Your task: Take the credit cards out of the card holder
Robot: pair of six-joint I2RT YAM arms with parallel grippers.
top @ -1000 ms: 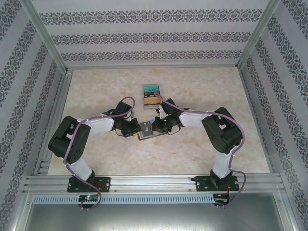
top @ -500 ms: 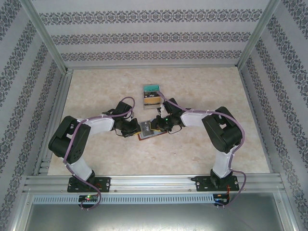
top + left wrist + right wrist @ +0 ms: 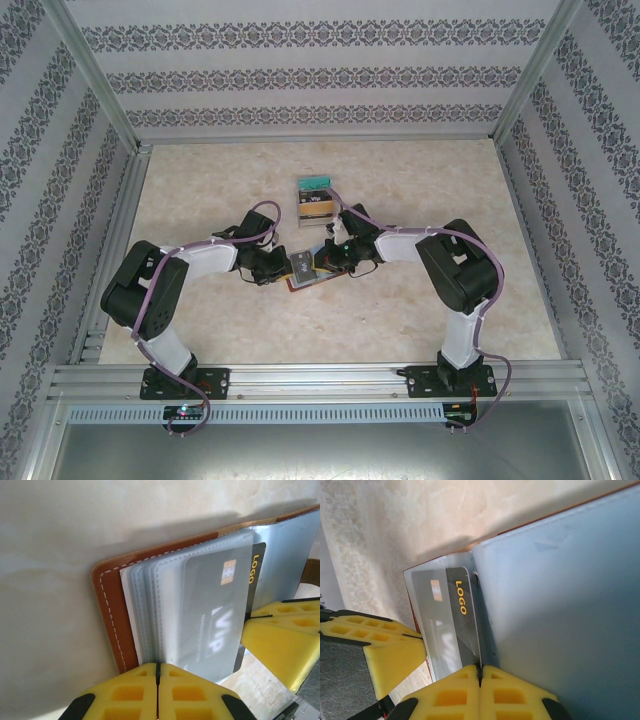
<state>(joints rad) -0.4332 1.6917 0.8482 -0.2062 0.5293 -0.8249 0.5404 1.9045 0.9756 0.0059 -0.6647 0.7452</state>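
At the centre of the top view, the open brown card holder point(image 3: 302, 272) is laid on the marble bench point(image 3: 200, 190), its sleeve pages pinched by the left claw point(image 3: 158, 672), while 1 dark credit card point(image 3: 215, 625) marked LOGO is pinched at its exposed edge by the right claw point(image 3: 480, 672).

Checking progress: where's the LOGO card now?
Left wrist view, right of centre: the LOGO card pokes from a clear sleeve inside the open card holder.
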